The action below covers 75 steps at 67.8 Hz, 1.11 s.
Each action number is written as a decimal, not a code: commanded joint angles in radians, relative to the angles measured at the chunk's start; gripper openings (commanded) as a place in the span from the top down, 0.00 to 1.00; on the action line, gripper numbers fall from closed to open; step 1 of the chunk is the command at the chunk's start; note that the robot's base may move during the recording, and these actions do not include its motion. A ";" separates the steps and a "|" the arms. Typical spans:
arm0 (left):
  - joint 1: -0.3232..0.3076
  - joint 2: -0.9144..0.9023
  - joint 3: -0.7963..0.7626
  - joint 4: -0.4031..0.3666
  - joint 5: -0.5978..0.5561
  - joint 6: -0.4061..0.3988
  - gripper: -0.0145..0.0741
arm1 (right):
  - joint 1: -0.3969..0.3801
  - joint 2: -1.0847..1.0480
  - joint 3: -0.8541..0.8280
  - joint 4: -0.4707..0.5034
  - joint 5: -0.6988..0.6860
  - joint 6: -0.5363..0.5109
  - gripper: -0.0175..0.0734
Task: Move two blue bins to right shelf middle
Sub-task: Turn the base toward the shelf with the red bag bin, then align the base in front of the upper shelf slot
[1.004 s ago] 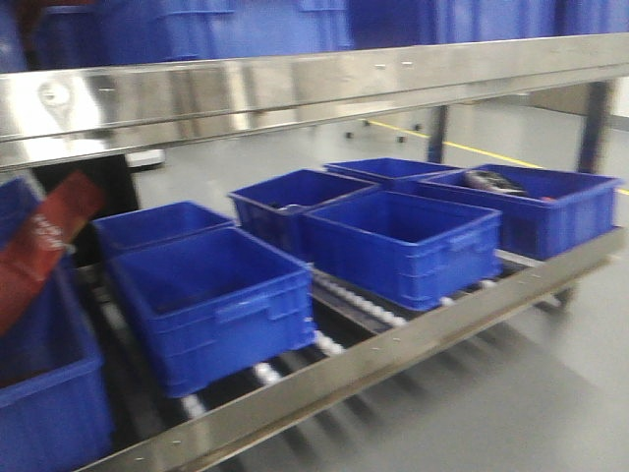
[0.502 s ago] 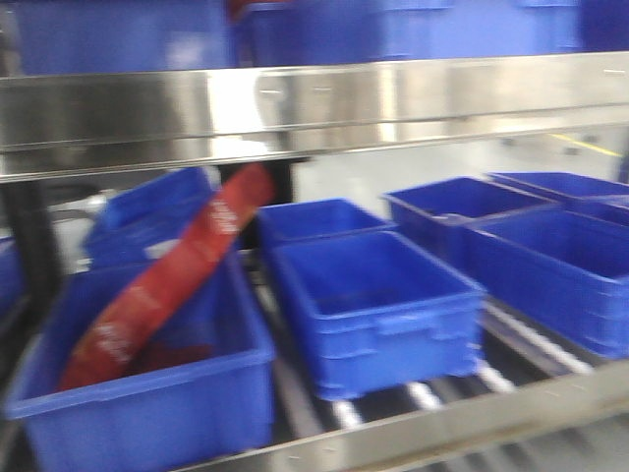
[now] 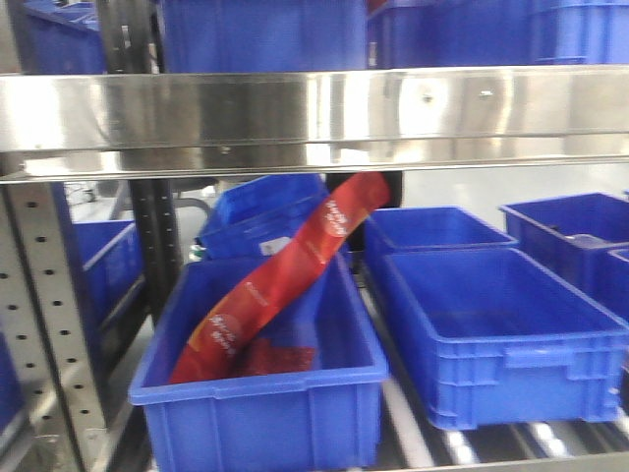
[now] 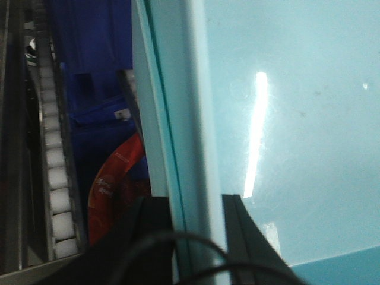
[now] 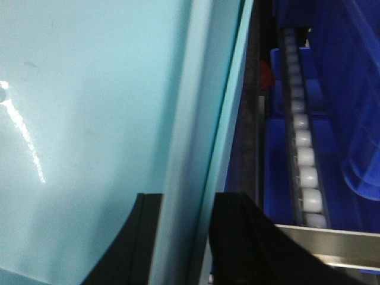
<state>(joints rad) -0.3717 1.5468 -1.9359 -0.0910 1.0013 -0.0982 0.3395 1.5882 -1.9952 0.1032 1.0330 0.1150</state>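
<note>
Closest to me, the left gripper (image 4: pixel 189 205) is clamped over the thick rim of a pale blue bin (image 4: pixel 285 119) and the right gripper (image 5: pixel 181 205) pinches the opposite rim, so the bin hangs between the two arms, carried in front of the steel rack. Just past it runs the broad brushed-steel front rail (image 3: pixel 314 113), and behind that dark blue crates (image 3: pixel 496 329) sit on roller tracks (image 5: pixel 303 148), one holding a red packet (image 3: pixel 275 280). I judge this the carrying step; next the bin must be lined up with a free lane on the middle tier, lifted over the rail and slid in.
</note>
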 commanded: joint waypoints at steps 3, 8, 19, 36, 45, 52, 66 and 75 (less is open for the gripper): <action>-0.001 -0.024 -0.018 -0.036 -0.079 0.014 0.96 | -0.006 -0.016 -0.018 -0.002 -0.077 -0.011 0.98; -0.001 -0.024 -0.018 -0.036 -0.079 0.014 0.96 | -0.006 -0.016 -0.018 -0.002 -0.077 -0.011 0.98; -0.001 -0.024 -0.018 -0.036 -0.079 0.014 0.96 | -0.006 -0.016 -0.018 -0.002 -0.077 -0.011 0.98; -0.001 -0.024 -0.018 -0.036 -0.079 0.014 0.96 | -0.006 -0.016 -0.018 -0.002 -0.077 -0.011 0.98; -0.001 -0.024 -0.018 -0.036 -0.079 0.014 0.96 | -0.006 -0.016 -0.018 -0.002 -0.077 -0.011 0.98; -0.001 -0.024 -0.018 -0.036 -0.079 0.014 0.96 | -0.006 -0.016 -0.018 -0.002 -0.077 -0.011 0.98; -0.001 -0.024 -0.018 -0.036 -0.079 0.014 0.96 | -0.006 -0.016 -0.018 -0.002 -0.077 -0.011 0.98; -0.001 -0.024 -0.018 -0.036 -0.079 0.014 0.96 | -0.006 -0.016 -0.018 -0.002 -0.077 -0.011 0.98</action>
<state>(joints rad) -0.3717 1.5468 -1.9359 -0.0910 1.0013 -0.0982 0.3395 1.5882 -1.9952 0.1032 1.0330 0.1150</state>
